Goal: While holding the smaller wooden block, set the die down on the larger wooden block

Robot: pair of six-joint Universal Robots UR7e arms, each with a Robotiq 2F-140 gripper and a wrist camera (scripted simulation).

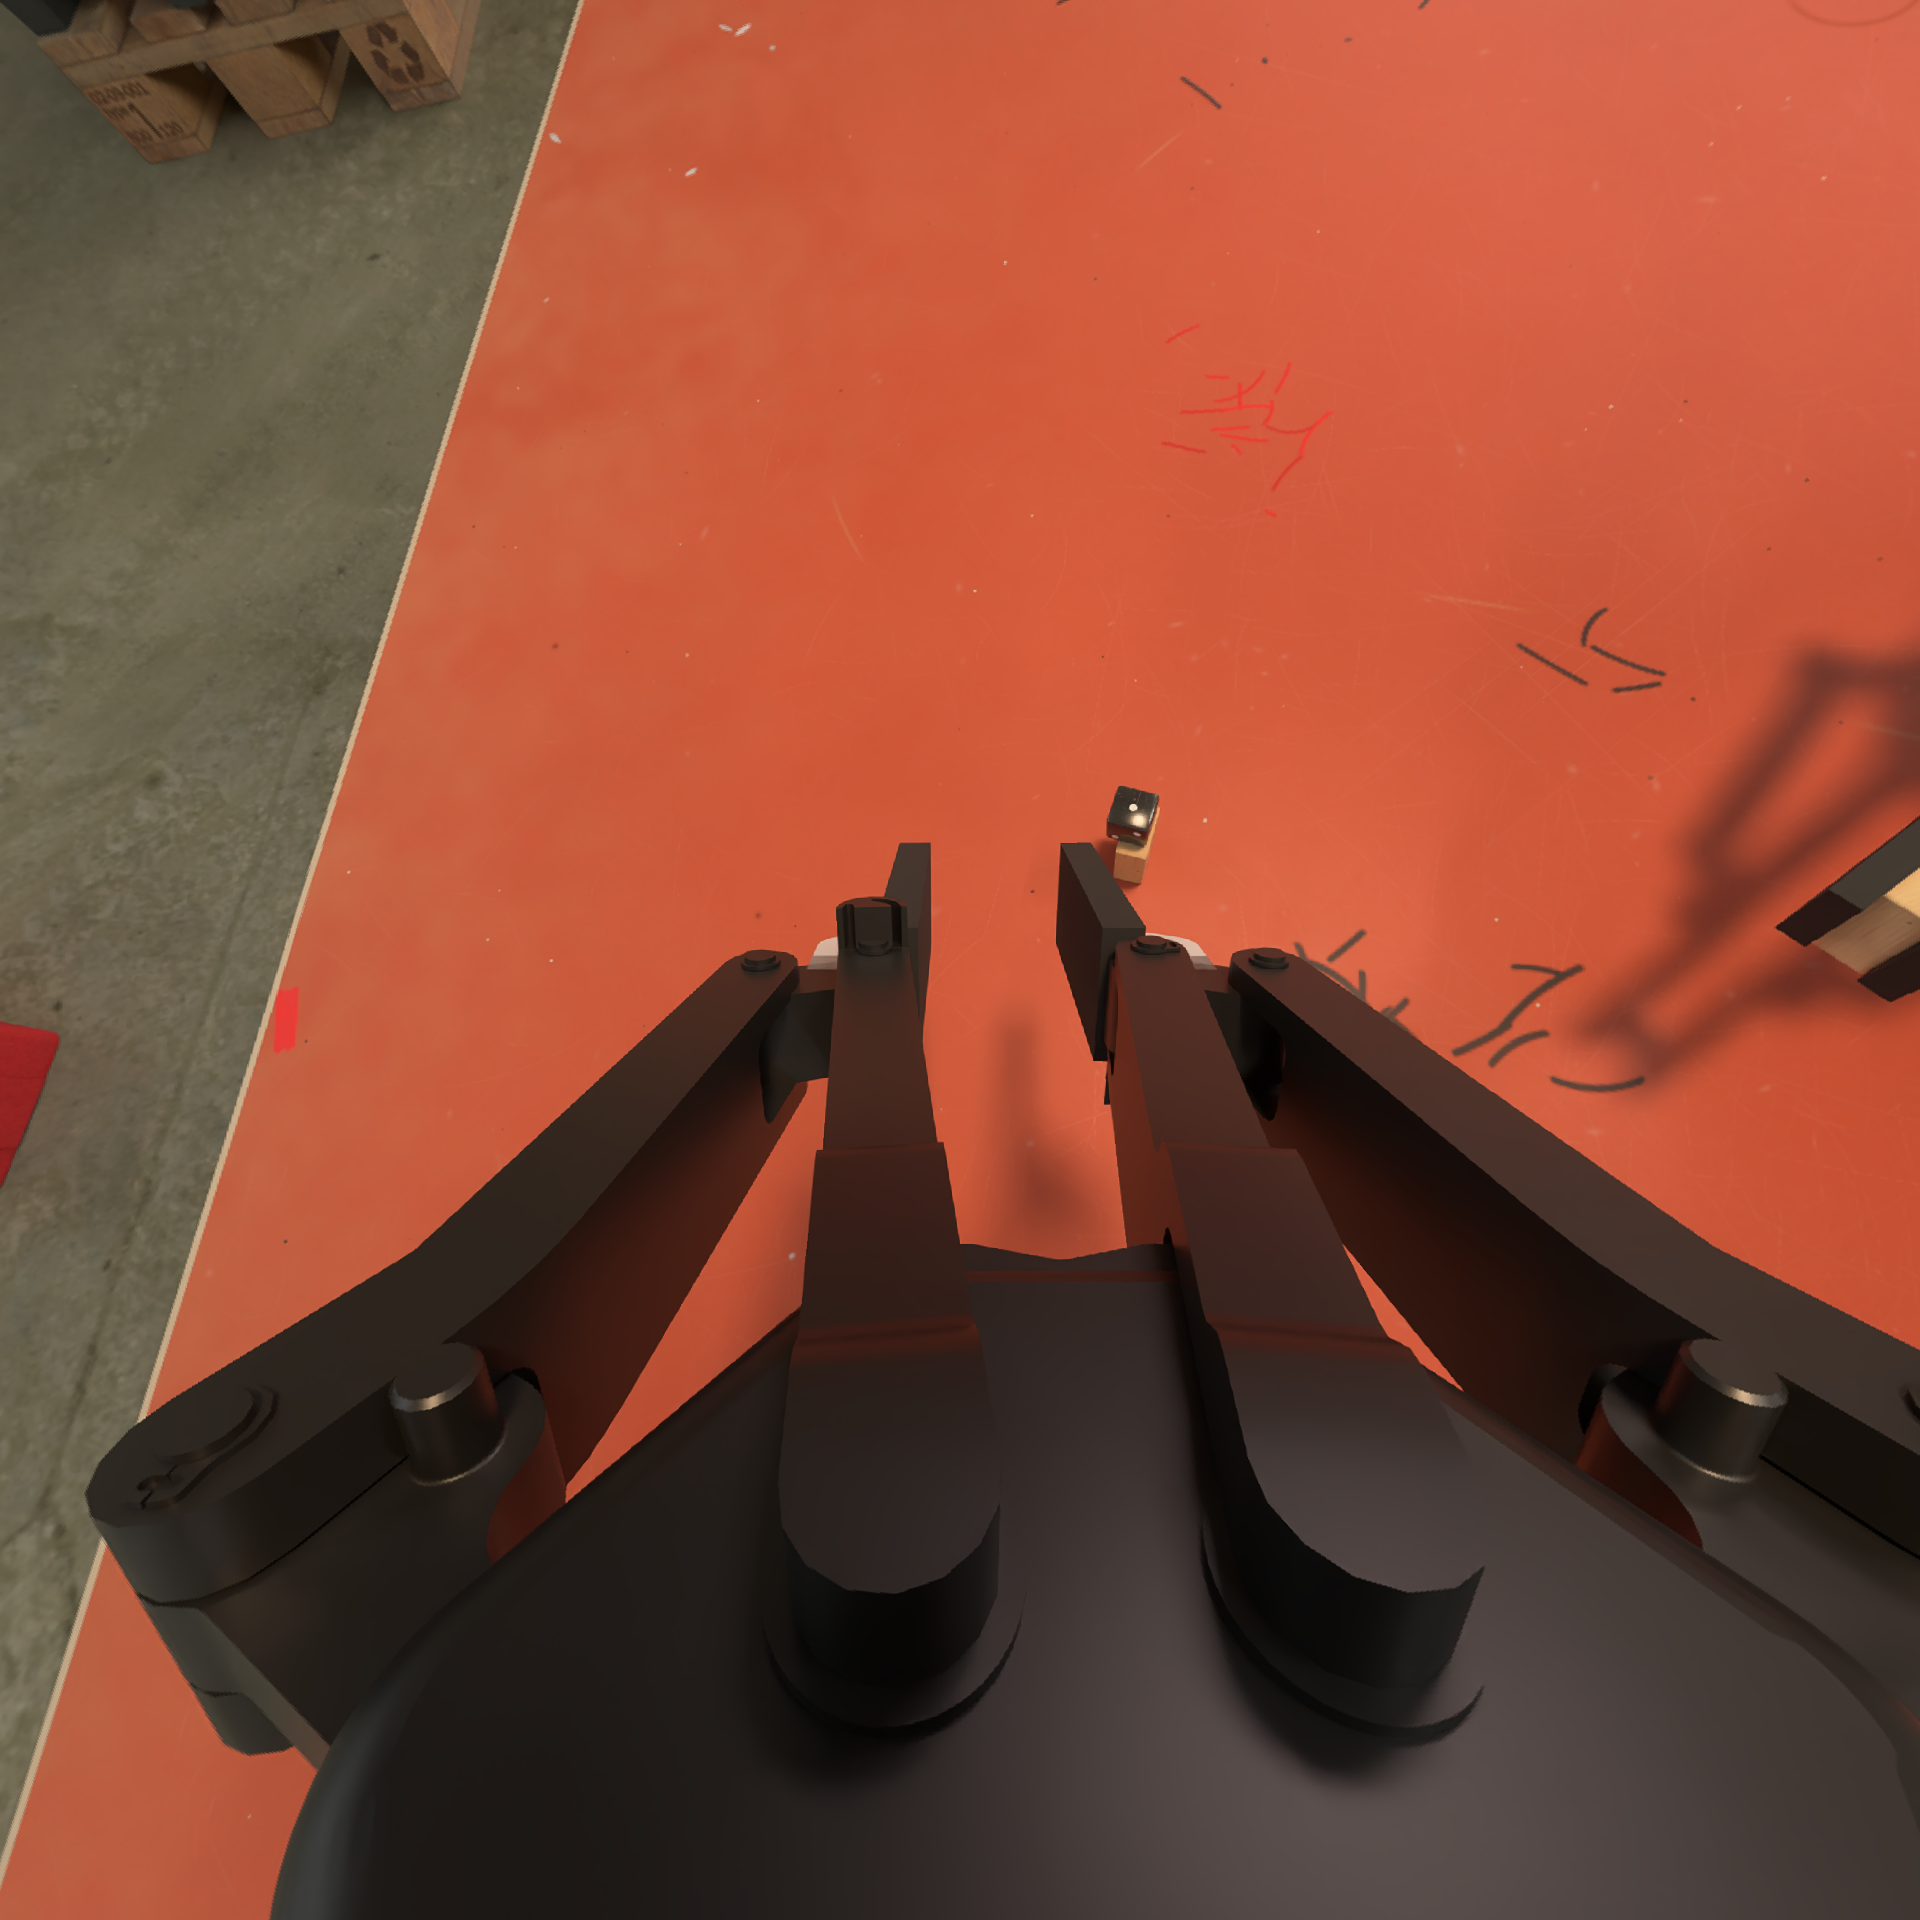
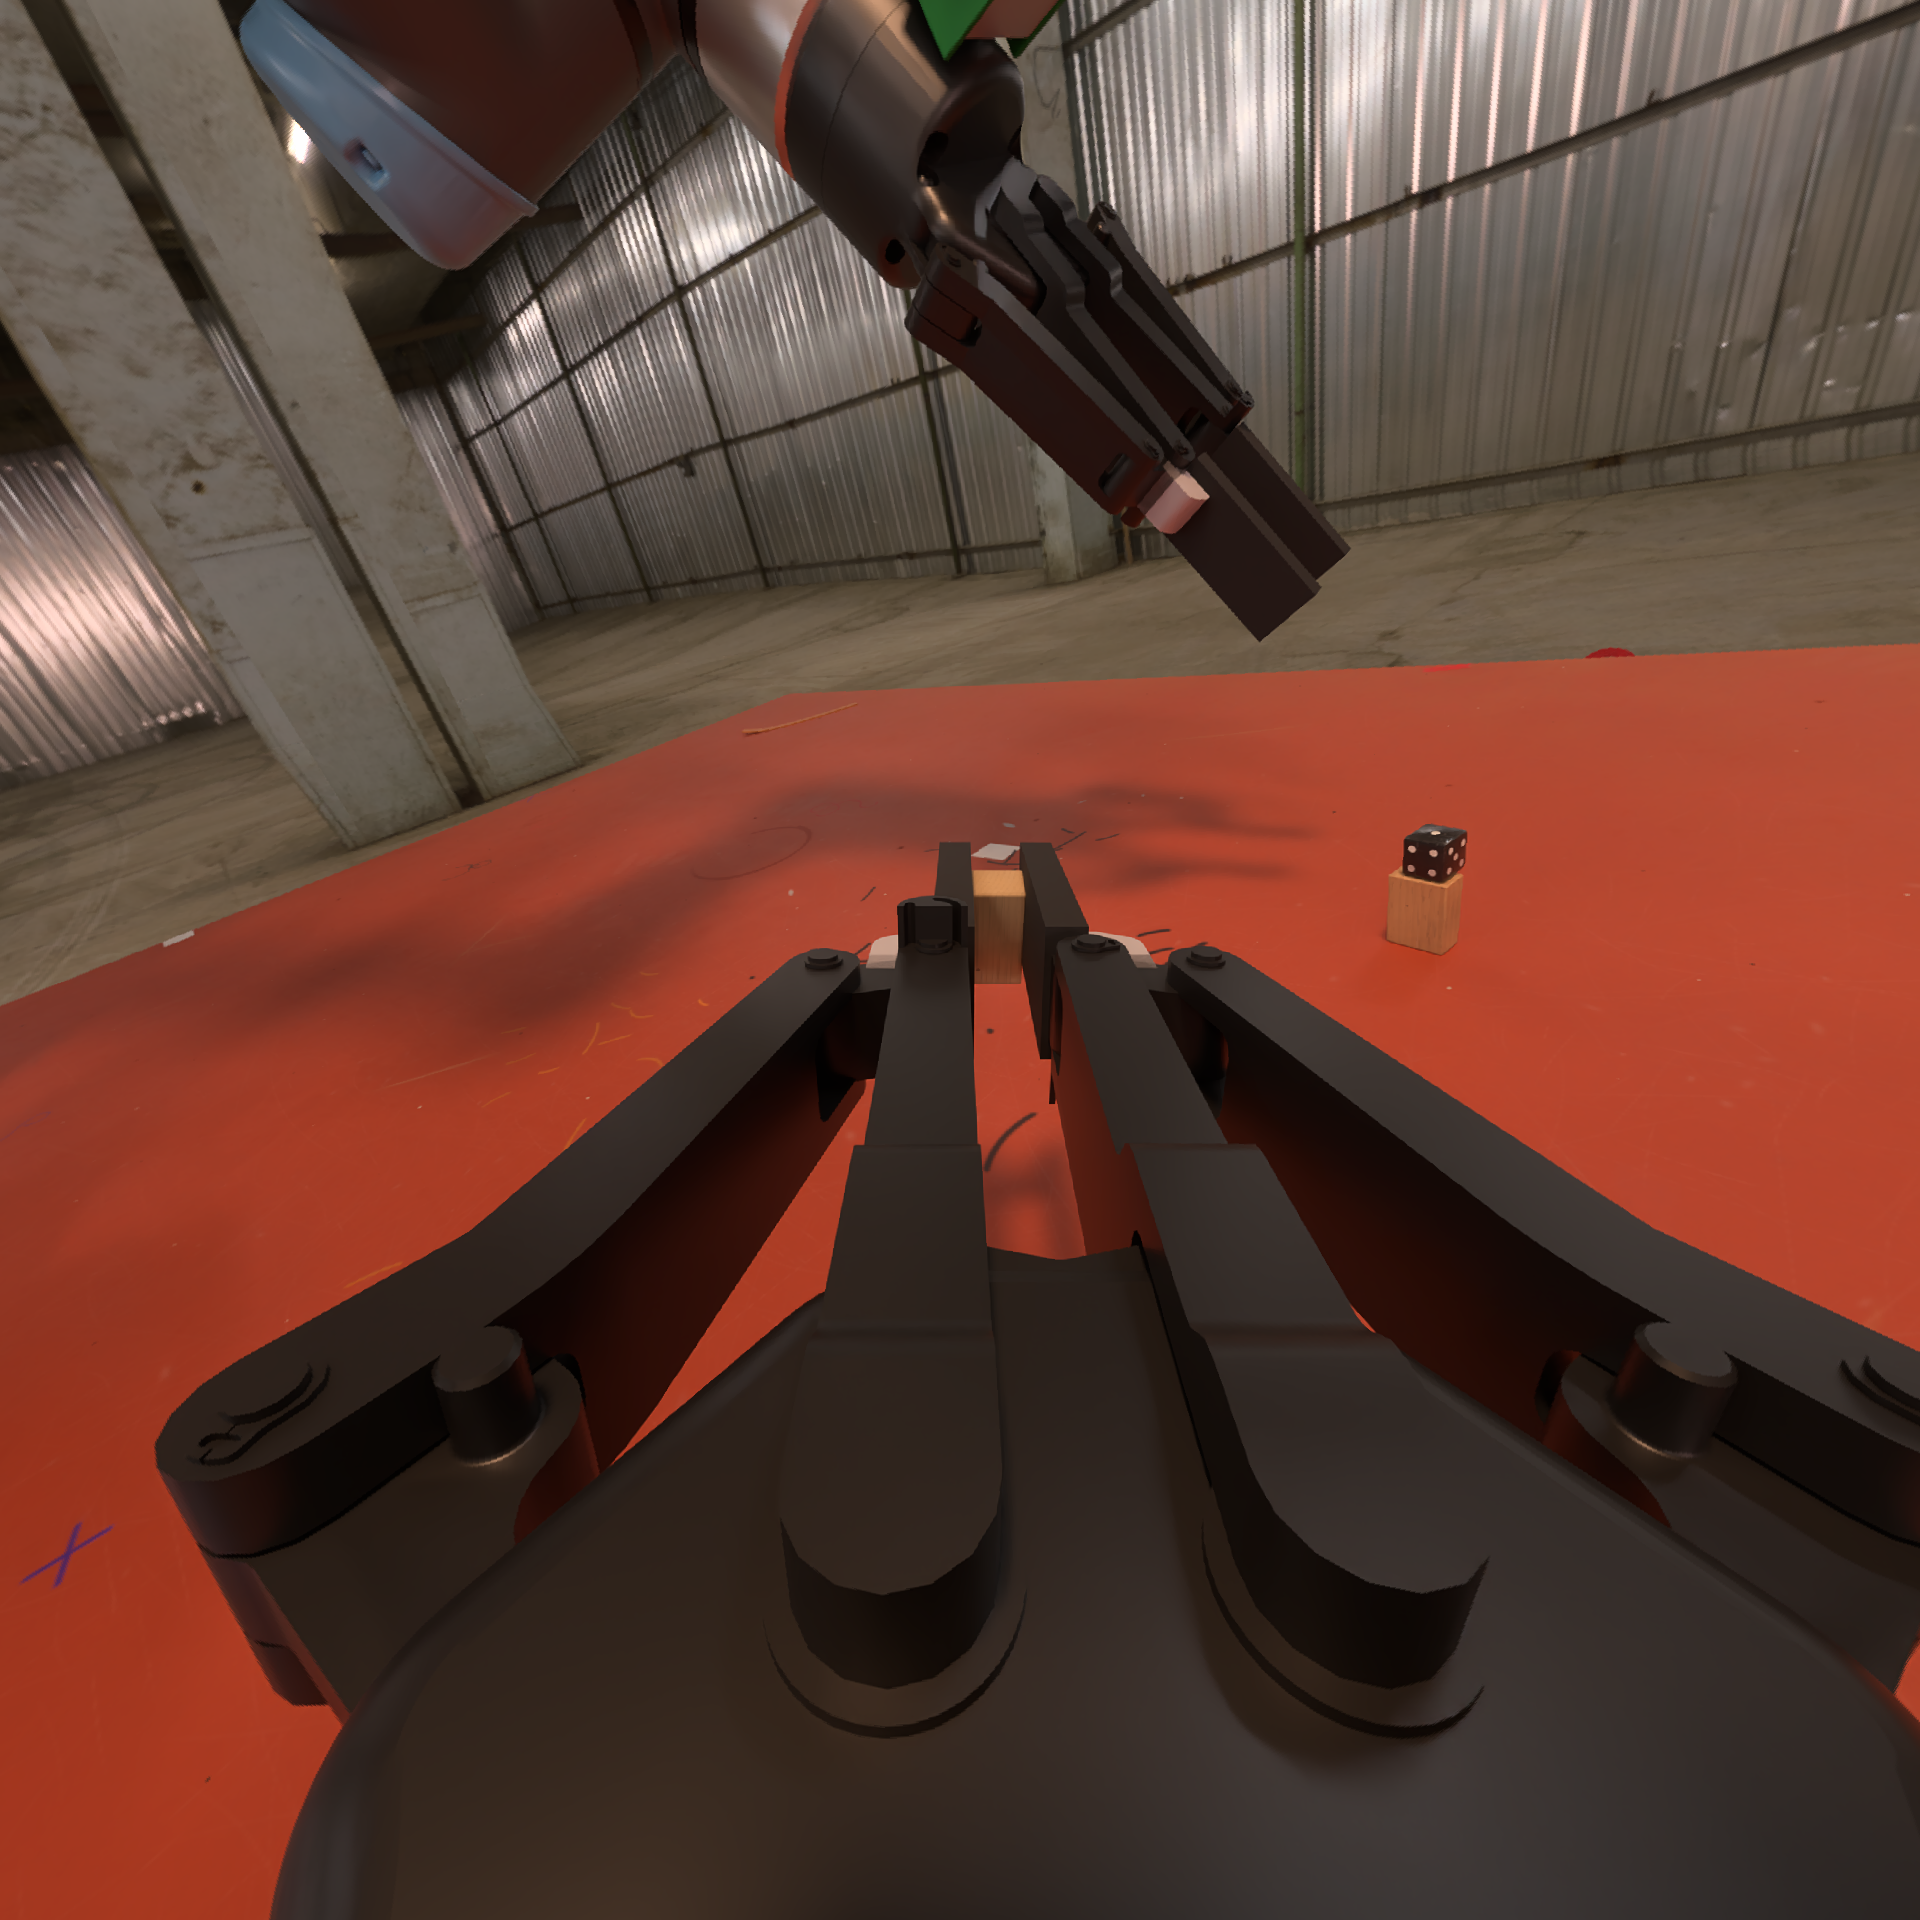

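A black die (image 1: 1132, 812) with white pips rests on top of the larger wooden block (image 1: 1132, 862), which stands upright on the red table (image 1: 831, 416). My left gripper (image 1: 995, 868) is open and empty, raised above the table, with the block and die just beyond its right fingertip. My right gripper (image 2: 997, 868) is shut on the smaller wooden block (image 2: 997, 925), low over the table. In the right wrist view the die (image 2: 1434, 852) and larger block (image 2: 1423, 914) stand to the right, and the left gripper (image 2: 1283, 587) hangs above. The right gripper (image 1: 1849, 951) shows at the left wrist view's right edge.
The table's left edge (image 1: 416, 540) drops to a concrete floor. Wooden crates (image 1: 260, 73) stand on the floor at the far left, and a red object (image 1: 21, 1091) lies beside the table. A concrete pillar (image 2: 260, 520) and corrugated metal walls (image 2: 1558, 260) lie beyond the table.
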